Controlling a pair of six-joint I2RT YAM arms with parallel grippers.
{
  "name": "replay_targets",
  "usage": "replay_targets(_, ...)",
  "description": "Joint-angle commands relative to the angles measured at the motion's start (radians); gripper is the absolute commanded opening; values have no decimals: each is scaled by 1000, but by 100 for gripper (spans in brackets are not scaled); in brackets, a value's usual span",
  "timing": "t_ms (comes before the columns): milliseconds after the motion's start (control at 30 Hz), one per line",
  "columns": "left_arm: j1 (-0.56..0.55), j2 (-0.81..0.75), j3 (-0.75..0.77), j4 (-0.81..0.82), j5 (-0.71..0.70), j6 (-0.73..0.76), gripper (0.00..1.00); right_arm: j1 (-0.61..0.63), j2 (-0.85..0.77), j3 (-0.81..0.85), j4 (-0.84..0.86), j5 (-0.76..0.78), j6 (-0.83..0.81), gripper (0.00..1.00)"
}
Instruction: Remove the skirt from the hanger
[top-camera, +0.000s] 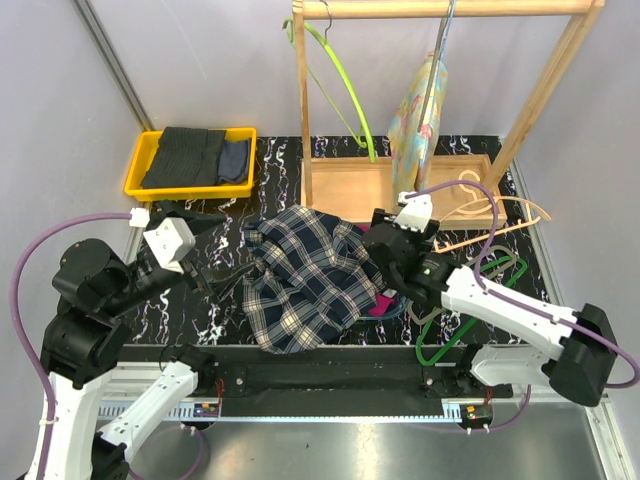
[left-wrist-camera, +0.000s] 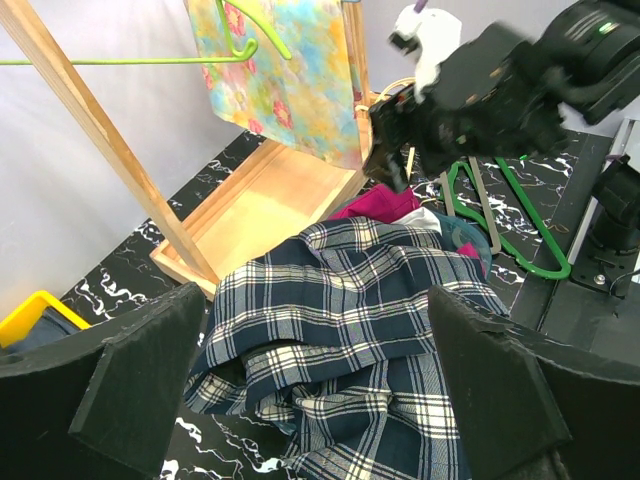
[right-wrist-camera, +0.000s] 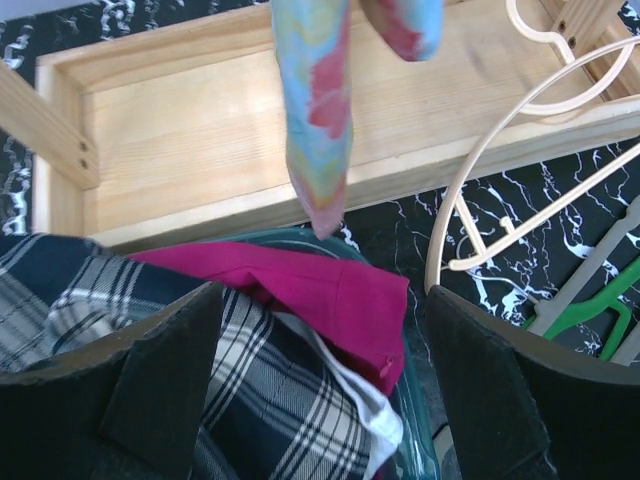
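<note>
At the far left a yellow plastic tray (top-camera: 142, 160) sits on the black marbled surface (top-camera: 215, 320), with dark folded clothes (top-camera: 195, 157) stacked inside it. Just in front of it, the left hand (top-camera: 218, 281) is released; its two fingers stand wide apart and grasp nothing. It is aimed at the left edge of the navy-and-white plaid garment (top-camera: 305, 280), high above the cloth and not touching it.

The plaid garment lies crumpled in a loose heap on the surface at the centre, in front of the wooden rack (top-camera: 350, 185); whether a hanger is inside its folds cannot be told. A magenta garment (right-wrist-camera: 330, 290) pokes out from under the plaid one's right edge, and a thin teal edge shows beside it.

The right hand (top-camera: 380, 240) hangs over that right edge, above the seam where plaid meets magenta; it too is released, its fingers spread wide with the cloth below them and nothing pinched between.

On the rack behind, a lime-green hanger (top-camera: 345, 90) hangs bare at the left; a pastel floral skirt (top-camera: 418, 120) hangs further right, its hem over the rack's base. Right of the base, pale wooden hangers (top-camera: 500, 215) lie on the surface; nearer the arm, a green hanger (top-camera: 450, 330) lies flat.
</note>
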Motion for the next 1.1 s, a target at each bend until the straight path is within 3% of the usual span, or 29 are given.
replay_targets(0, 4, 2, 1, 37, -11, 8, 99, -63, 55, 5, 155, 59, -42, 89)
replay_targets(200, 4, 3, -5, 37, -14, 12, 99, -193, 110, -10, 330, 24, -151, 86)
replay_targets(300, 4, 0, -10, 37, -20, 17, 99, -224, 118, -26, 434, -27, -218, 72)
replay_targets(433, 4, 2, -4, 38, -29, 20, 99, -228, 121, -30, 458, -66, -226, 0)
replay_targets(700, 4, 10, 25, 29, -31, 22, 99, -198, -72, -121, 205, -188, -30, 0)
replay_targets(900, 4, 26, 42, 37, -11, 8, 99, -55, -265, -130, -220, -270, 235, 0)
replay_targets(1067, 4, 42, 68, 43, 0, -6, 99, 52, -317, -84, -398, -376, 355, 0)
